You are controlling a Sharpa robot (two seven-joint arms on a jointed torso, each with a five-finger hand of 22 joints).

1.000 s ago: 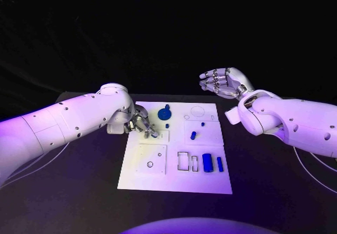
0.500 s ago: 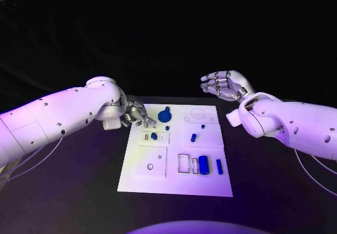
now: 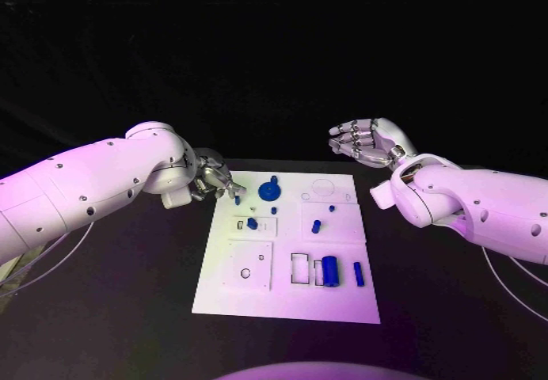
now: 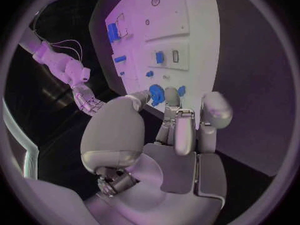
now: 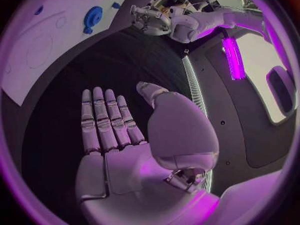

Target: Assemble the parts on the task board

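Overhead, the left robot hand looks curled (its wrist view shows nothing held); the right robot hand hangs half open in the air.

Black table under everything, dark backdrop behind; violet light strip nearby.

Item count, head view
One task board; two hands, left hand and right hand; at least seven blue parts, smallest ones uncertain.
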